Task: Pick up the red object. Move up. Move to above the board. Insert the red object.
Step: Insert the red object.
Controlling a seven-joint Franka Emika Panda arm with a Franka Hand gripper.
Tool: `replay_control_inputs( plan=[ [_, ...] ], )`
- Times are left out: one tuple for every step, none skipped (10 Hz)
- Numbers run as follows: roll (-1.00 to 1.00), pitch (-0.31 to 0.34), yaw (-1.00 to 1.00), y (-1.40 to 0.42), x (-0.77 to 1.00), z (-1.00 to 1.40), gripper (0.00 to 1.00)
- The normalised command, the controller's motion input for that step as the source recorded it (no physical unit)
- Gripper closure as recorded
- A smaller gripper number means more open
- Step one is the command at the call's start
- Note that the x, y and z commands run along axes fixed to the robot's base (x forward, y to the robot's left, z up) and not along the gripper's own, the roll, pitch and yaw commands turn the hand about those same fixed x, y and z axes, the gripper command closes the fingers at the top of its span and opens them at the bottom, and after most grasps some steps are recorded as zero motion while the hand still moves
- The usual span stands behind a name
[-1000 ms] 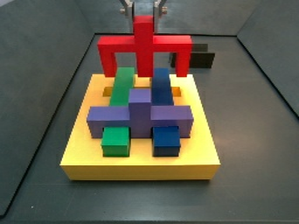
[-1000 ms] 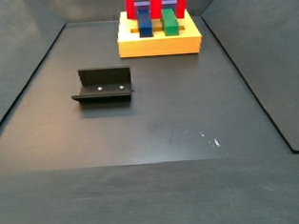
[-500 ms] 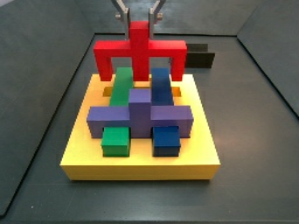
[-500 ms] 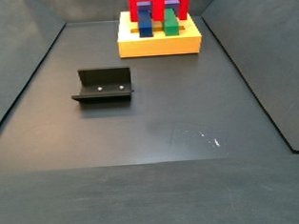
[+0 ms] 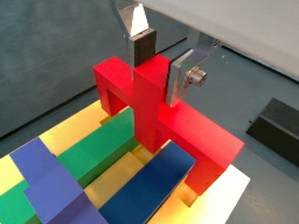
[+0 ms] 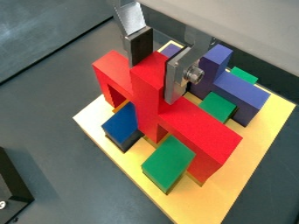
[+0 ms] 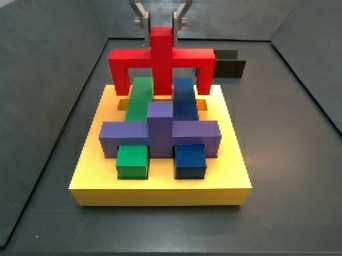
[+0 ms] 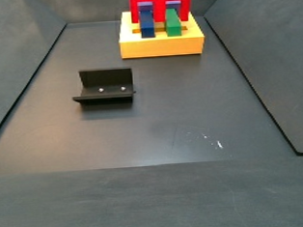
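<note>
Red object held over the board

The red object [image 5: 158, 105] is clamped by its stem in the gripper [image 5: 163, 63] (2 fingers closed on it), its legs straddling the green and blue blocks on the board [image 7: 160, 188].

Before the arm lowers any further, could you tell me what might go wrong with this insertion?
1. The gripper holds the red object only by its narrow stem; a leg catching on the green block or blue block could twist the piece between the pads.
2. The legs stand close beside those blocks above the board, so a small offset could set a leg on a block instead of seating it.
</note>
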Motion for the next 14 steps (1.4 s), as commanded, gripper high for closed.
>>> replay_control_inputs(
  plan=[
    [0.08, 0.0, 0.11, -0.03, 0.05, -0.09, 1.0],
    [0.17, 0.0, 0.16, -0.1, 0.0, -0.11, 1.0],
    [0.12, 0.0, 0.06, -0.1, 0.07, -0.12, 1.0],
    [0.1, 0.007, 0.05, -0.05, 0.07, -0.18, 1.0],
    [0.07, 0.0, 0.03, -0.02, 0.0, -0.25, 1.0],
    [0.01, 0.0, 0.0, 0.0, 0.0, -0.26, 1.0],
    [0.03, 0.0, 0.0, 0.0, 0.0, -0.36, 1.0],
    [0.0, 0.004, -0.1, 0.0, 0.01, -0.29, 1.0],
    [0.0, 0.0, -0.15, -0.01, 0.0, -0.11, 1.0],
    [0.0, 0.0, -0.2, 0.0, 0.03, -0.08, 1.0],
    [0.0, 0.0, -0.19, 0.0, 0.03, -0.04, 1.0],
    [0.0, 0.033, -0.22, 0.0, 0.1, 0.0, 1.0],
    [0.0, 0.034, -0.2, 0.0, 0.13, -0.03, 1.0],
    [-0.01, 0.0, -0.1, 0.0, 0.01, -0.11, 1.0]
  ],
)
